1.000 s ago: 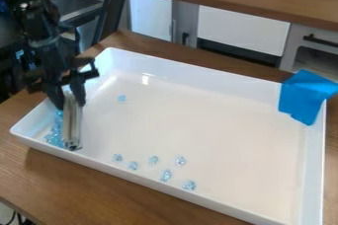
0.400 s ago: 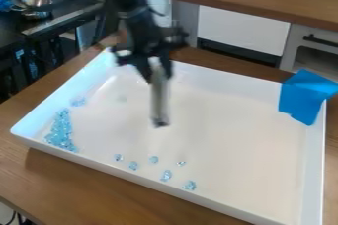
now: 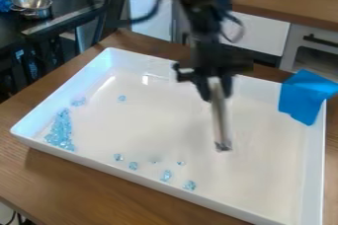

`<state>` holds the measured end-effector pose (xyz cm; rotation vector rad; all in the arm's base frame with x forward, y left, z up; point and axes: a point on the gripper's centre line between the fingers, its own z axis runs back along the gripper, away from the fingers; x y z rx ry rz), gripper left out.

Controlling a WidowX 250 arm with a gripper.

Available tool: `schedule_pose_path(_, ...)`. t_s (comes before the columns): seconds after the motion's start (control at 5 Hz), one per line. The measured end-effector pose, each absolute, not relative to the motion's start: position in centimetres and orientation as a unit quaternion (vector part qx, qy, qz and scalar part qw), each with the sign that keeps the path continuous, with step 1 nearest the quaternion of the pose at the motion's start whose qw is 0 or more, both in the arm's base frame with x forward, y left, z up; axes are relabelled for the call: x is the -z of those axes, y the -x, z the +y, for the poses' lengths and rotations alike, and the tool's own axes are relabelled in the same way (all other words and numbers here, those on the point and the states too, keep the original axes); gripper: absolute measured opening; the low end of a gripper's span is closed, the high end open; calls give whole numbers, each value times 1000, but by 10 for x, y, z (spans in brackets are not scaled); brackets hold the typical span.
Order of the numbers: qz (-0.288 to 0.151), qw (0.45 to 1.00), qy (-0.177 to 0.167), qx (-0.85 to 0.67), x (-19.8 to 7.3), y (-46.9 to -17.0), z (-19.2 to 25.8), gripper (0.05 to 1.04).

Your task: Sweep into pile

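The blue bead pile (image 3: 61,131) lies inside the tray (image 3: 198,204), at its left end, with a small clump (image 3: 78,101) just beside it. The job looks partly done: loose beads (image 3: 165,175) lie scattered along the tray's near wall, and a lone bead (image 3: 121,98) sits towards its far left. Over the tray's right half, the gripper (image 3: 217,96) pinches a pale sweeping tool (image 3: 220,118), its tip perhaps just clear of the floor.

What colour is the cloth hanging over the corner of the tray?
Bright blue, best seen in the camera view.
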<state>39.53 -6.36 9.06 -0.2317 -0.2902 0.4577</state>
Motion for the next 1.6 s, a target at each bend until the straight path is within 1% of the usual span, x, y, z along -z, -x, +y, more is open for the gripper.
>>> schedule_pose_path(0.2, -136, 962, 95, -217, -76, -398, -87, 370)
schedule_pose_path(0.4, -145, 964, 86, -207, -70, -399, -91, 370)
schedule_pose_path(0.6, -136, 971, 74, -181, -54, -384, -100, 370)
schedule_pose_path(0.8, -127, 975, 75, -165, -48, -369, -99, 370)
schedule_pose_path(1.2, -128, 980, 74, -135, -52, -358, -83, 370)
schedule_pose_path(1.4, -143, 982, 58, -113, -50, -361, -69, 370)
schedule_pose_path(1.6, -140, 985, 39, -94, -45, -363, -52, 370)
